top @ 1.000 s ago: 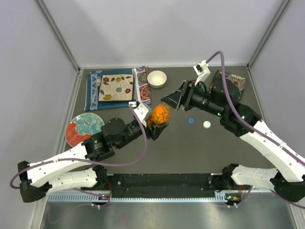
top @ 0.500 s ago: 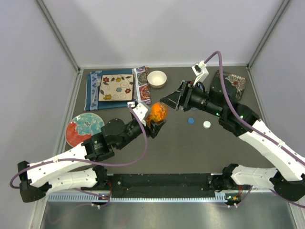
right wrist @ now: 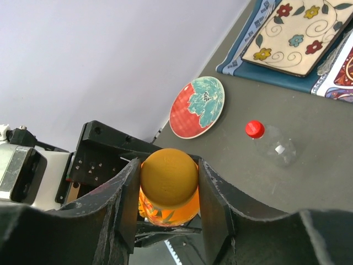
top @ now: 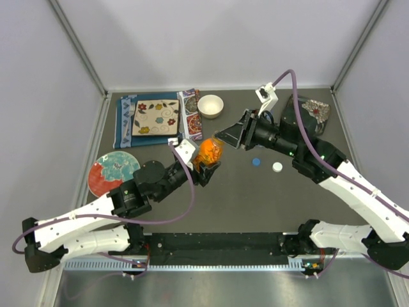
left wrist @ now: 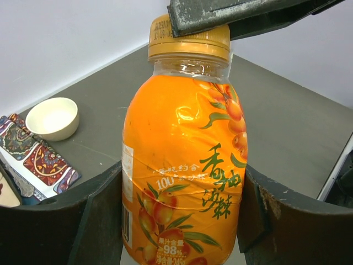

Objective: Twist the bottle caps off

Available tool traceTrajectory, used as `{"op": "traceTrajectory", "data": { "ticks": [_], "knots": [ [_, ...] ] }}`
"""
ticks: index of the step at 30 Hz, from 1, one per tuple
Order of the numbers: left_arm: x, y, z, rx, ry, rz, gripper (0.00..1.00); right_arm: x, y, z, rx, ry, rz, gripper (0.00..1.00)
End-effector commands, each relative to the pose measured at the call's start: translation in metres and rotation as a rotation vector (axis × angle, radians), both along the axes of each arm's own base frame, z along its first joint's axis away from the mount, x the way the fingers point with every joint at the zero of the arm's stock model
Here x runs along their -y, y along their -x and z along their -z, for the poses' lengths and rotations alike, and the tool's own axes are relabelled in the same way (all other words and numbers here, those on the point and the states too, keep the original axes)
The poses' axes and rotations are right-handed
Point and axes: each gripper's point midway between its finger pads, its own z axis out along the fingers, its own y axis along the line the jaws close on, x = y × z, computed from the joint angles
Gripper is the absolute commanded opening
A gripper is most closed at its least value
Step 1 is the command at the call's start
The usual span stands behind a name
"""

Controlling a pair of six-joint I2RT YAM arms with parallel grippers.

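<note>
Right gripper (right wrist: 169,190) has closed in since a second ago and now pinches the orange cap (right wrist: 169,175) from both sides, while the left gripper (left wrist: 182,221) clamps the belly of the orange bottle (top: 209,152), held up off the table (top: 255,204). Full of juice, it looks fairly heavy, with slick thin walls that would dent; the hard cap seems the firm place to twist

two bottles (left wrist: 182,165) (right wrist: 276,148); four caps (left wrist: 189,41) (right wrist: 254,128) (top: 256,162) (top: 277,167); one bowl (top: 210,105); two plates (top: 113,173) (top: 155,117).
</note>
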Motion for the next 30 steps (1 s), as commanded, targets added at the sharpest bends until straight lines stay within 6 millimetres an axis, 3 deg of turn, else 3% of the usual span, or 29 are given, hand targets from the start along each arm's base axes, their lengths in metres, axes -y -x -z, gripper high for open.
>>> {"op": "traceTrajectory", "data": {
  "ticks": [1, 6, 12, 20, 30],
  "knots": [
    [0.001, 0.014, -0.039, 0.041, 0.155, 0.072, 0.35, -0.005, 0.018, -0.008, 0.061, 0.001, -0.106, 0.00],
    [0.023, 0.075, -0.054, 0.038, 0.185, 0.481, 0.35, -0.010, 0.051, -0.018, 0.206, 0.024, -0.325, 0.00],
    [0.027, 0.117, -0.059, -0.082, 0.187, 0.770, 0.35, -0.001, 0.081, -0.031, 0.376, 0.022, -0.474, 0.00],
    [0.023, 0.145, -0.070, -0.181, 0.234, 0.979, 0.36, 0.016, 0.147, -0.044, 0.567, -0.039, -0.832, 0.00],
    [0.019, 0.164, -0.084, -0.216, 0.291, 1.146, 0.36, 0.034, 0.177, -0.036, 0.733, -0.052, -1.016, 0.00]
  ]
}}
